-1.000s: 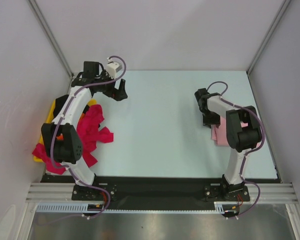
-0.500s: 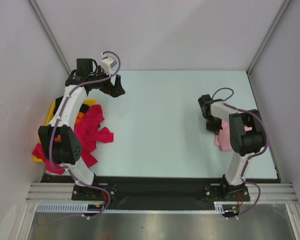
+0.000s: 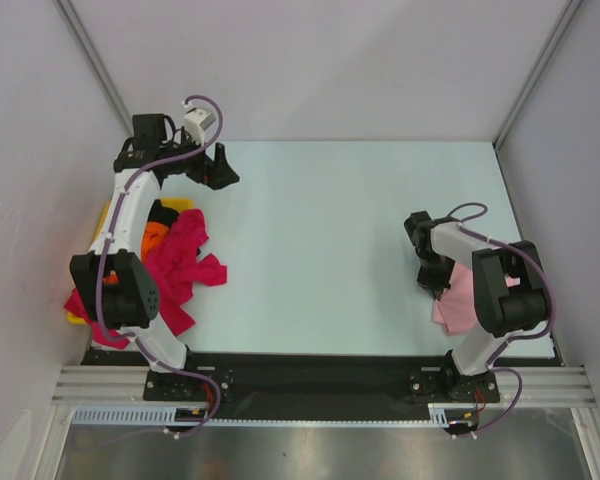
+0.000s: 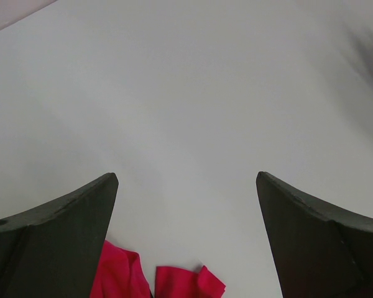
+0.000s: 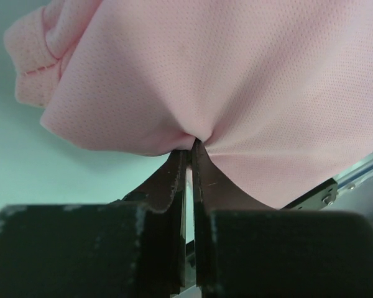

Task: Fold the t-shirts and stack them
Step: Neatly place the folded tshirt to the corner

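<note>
The light pink t-shirt (image 3: 457,303) lies bunched at the right side of the table. My right gripper (image 3: 432,280) is shut on a pinch of its cloth (image 5: 236,81), fingers (image 5: 174,177) pressed together. A magenta-red t-shirt (image 3: 183,262) lies crumpled at the left, spilling over the yellow tray (image 3: 105,222); an orange shirt (image 3: 156,232) shows in the tray. Part of the magenta-red shirt shows low in the left wrist view (image 4: 174,282). My left gripper (image 3: 215,172) is open and empty above the table's far left, beyond the pile. A black shirt is visible beside the orange one.
White walls with metal posts close in the table on three sides. A black strip (image 3: 310,370) runs along the near edge by the arm bases. Bare pale table surface (image 3: 320,230) lies between the two arms.
My right gripper has drawn toward the near right, dragging the pink shirt with it. My left arm has swung left toward the far left corner, gripper still open.
</note>
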Robot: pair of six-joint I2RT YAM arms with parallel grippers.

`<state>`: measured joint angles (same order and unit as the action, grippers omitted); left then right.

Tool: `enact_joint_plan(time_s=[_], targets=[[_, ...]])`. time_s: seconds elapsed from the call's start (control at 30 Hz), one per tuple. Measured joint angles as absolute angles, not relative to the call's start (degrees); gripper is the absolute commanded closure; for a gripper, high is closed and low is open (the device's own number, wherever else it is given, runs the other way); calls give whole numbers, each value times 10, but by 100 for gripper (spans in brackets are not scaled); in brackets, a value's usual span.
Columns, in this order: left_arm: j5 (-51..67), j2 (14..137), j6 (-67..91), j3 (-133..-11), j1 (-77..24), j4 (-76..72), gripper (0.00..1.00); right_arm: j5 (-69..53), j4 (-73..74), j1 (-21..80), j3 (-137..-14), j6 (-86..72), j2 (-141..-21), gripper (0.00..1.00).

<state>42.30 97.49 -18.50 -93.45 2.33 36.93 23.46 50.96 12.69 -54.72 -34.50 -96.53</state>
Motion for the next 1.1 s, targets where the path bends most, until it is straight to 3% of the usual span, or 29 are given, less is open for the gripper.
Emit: enact_joint_plan(time_s=[0.73,0.9,0.93,0.97,1.1], targets=[[467,975,-191,-957,25,391,0,203,596,83,-478,-407,-886,100],[467,975,-191,-957,25,391,0,204,590,76,-483,-408,-886,68],[467,975,-191,-957,25,392,0,205,588,78,-484,-408,-886,54],[467,975,-191,-957,25,392,0,204,587,80,-486,-411,-886,48],[467,974,-192,-957,25,393,0,202,589,93,-528,-410,-887,35]])
